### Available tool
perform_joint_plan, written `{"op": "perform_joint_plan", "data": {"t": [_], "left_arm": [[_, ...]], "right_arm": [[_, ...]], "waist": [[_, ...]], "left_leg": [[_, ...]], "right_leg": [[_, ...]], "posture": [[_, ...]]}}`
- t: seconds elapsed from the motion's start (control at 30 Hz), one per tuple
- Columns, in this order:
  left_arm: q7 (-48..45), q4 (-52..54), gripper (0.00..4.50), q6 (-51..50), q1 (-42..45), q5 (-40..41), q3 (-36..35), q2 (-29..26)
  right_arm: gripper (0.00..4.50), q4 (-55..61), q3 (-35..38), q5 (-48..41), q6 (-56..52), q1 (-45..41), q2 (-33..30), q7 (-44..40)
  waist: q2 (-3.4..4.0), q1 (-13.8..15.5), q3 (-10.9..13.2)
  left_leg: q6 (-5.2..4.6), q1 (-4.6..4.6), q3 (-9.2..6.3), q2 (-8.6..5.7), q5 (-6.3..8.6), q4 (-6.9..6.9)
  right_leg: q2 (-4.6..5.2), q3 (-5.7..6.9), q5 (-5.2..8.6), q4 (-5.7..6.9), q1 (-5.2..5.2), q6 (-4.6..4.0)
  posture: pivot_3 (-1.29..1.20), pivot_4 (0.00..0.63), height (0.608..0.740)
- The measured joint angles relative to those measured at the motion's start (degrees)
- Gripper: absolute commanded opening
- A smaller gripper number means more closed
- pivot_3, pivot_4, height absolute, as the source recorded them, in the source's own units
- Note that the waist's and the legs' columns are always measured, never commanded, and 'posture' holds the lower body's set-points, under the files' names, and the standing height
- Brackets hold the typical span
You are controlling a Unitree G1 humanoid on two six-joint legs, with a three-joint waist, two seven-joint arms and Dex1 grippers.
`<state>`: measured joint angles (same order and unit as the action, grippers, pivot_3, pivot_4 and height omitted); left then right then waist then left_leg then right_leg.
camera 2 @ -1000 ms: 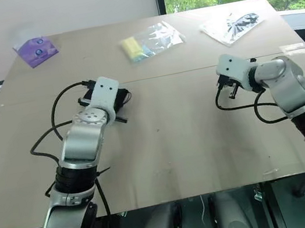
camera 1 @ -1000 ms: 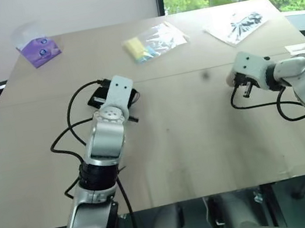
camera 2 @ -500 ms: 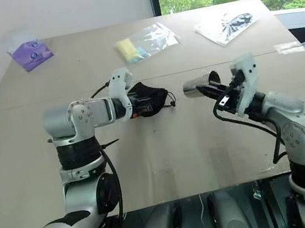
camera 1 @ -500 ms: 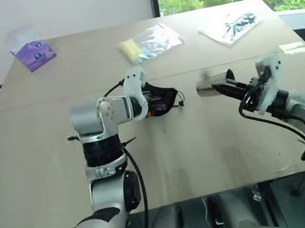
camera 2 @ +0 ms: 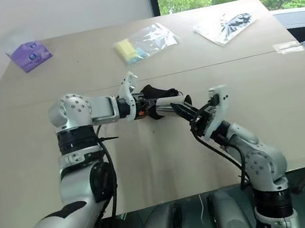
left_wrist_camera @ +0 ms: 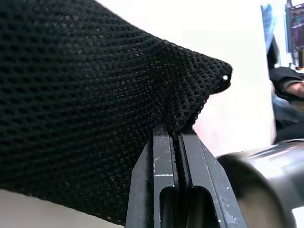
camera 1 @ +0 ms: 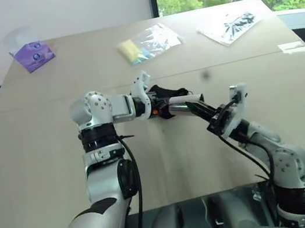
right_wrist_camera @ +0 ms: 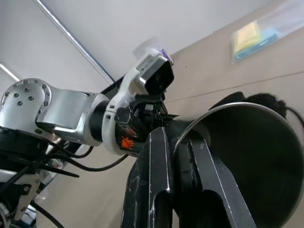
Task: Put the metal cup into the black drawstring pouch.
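Over the middle of the table [camera 1: 47,185] both arms meet, and we are right at the insertion. Left gripper [left_wrist_camera: 176,142] is clamped tight on a fold of the black drawstring pouch [camera 1: 170,96], mesh fabric nipped between its two fingers, the bag held up off the tabletop just ahead of those fingertips. Right gripper [right_wrist_camera: 179,142] is closed on the rim of the metal cup [camera 1: 186,108], one finger inside the wall and one outside, so the cup sticks out beyond its tips toward the pouch.

Progress, as I read it: both things are picked up and brought together, so the fetching is done. What is left is the real job, sliding the cup fully in and letting go. From the head views the cup's far end looks to be touching or just entering the fabric beside the left gripper's tips, though I can't tell for sure whether it has passed the mouth.

Orientation now: the cup lies nearly level, long axis running along the right gripper's pointing line, straight across at the left gripper. Its open mouth faces back toward the right wrist; the closed base leads into the pouch
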<state>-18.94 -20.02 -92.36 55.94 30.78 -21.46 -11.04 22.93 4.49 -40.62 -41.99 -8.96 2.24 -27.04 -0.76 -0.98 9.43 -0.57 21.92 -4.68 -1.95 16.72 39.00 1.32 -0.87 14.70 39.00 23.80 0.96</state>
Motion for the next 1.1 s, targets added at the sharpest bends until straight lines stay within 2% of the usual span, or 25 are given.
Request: {"op": "perform_joint_plan", "data": {"t": [0.03, 0.17, 0.33, 0.43, 0.6, 0.73, 0.87, 0.97, 1.1], "left_arm": [[0.0, -0.4, 0.0, 0.0, 0.0, 0.6, 0.8, -0.9], [1.6, -0.7, 0.0, 0.1, -0.4, 2.0, 2.0, -1.4], [4.5, 2.9, 0.0, 0.3, -3.0, 4.1, 2.8, -1.9], [6.5, 5.6, 0.0, 0.3, -4.8, 5.1, 2.9, -2.0], [9.2, 11.7, 0.0, 0.4, -6.2, 6.6, 3.4, -2.1], [9.4, 17.1, 0.0, 0.0, -6.7, 10.0, 6.1, -1.0], [10.7, 19.8, 0.0, -0.1, -6.3, 11.1, 8.6, -0.6], [11.1, 22.5, 0.0, -0.1, -6.2, 12.2, 10.0, -1.1], [12.1, 25.7, 0.0, -0.1, -6.8, 13.3, 11.6, -1.2]], "right_arm": [[0.05, -2.5, 0.6, -0.6, 1.7, -0.3, 1.9, -0.1], [0.05, -11.4, 1.8, -2.1, 6.6, -2.6, 2.0, -0.3], [0.05, -17.7, -1.1, 2.1, 11.0, -2.7, 1.4, -2.2], [0.05, -18.5, -5.7, 7.5, 14.2, -2.9, -2.1, -4.1], [0.05, -21.9, -15.1, 21.6, 23.7, -4.1, -6.9, -4.5], [0.05, -26.1, -21.6, 33.0, 31.3, -8.2, -10.1, -3.5], [0.05, -30.5, -24.7, 38.9, 36.3, -11.5, -11.0, -3.4], [0.05, -33.2, -24.8, 40.0, 37.9, -13.6, -10.8, -3.9], [0.05, -39.2, -22.6, 37.8, 38.0, -18.0, -6.1, -4.5]], "waist": [[0.0, -0.1, 0.0], [0.01, 0.0, 0.0], [0.02, -0.1, 0.0], [0.01, -0.1, 0.0], [0.01, -0.1, 0.0], [-0.05, -0.1, -0.1], [-0.05, -1.0, -0.1], [-0.05, -1.3, -0.1], [-0.04, -1.5, -0.1]], "left_leg": [[0.01, -0.03, 0.01, 0.01, 0.0, -0.04], [0.02, -0.02, -0.01, 0.0, -0.01, -0.07], [0.03, -0.01, 0.03, 0.01, -0.01, -0.19], [0.03, -0.02, 0.06, 0.01, -0.01, -0.18], [0.12, -0.12, 0.05, 0.02, -0.07, -0.18], [0.15, -0.25, 0.07, 0.02, -0.09, -0.15], [0.19, -0.24, 0.06, 0.08, -0.11, -0.17], [0.19, -0.24, 0.07, 0.09, -0.11, -0.17], [0.21, -0.23, 0.06, 0.13, -0.12, -0.18]], "right_leg": [[0.0, -0.01, 0.0, 0.01, 0.0, 0.0], [0.0, 0.0, 0.0, -0.01, 0.01, -0.01], [0.0, -0.06, 0.0, -0.03, 0.09, -0.01], [0.01, -0.08, 0.0, -0.03, 0.08, 0.0], [-0.01, -0.07, 0.0, 0.02, 0.01, 0.0], [-0.01, -0.08, -0.01, 0.03, -0.13, -0.01], [-0.09, -0.1, -0.03, 0.05, -0.09, -0.04], [-0.09, -0.11, -0.03, 0.04, -0.09, -0.04], [-0.15, -0.12, -0.06, 0.05, -0.07, -0.09]], "posture": [[0.0, 0.15, 0.74], [0.0, 0.15, 0.74], [0.0, 0.15, 0.74], [0.0, 0.15, 0.74], [0.0, 0.15, 0.74], [0.0, 0.15, 0.74], [0.0, 0.15, 0.74], [0.0, 0.15, 0.74], [0.0, 0.15, 0.74]]}}
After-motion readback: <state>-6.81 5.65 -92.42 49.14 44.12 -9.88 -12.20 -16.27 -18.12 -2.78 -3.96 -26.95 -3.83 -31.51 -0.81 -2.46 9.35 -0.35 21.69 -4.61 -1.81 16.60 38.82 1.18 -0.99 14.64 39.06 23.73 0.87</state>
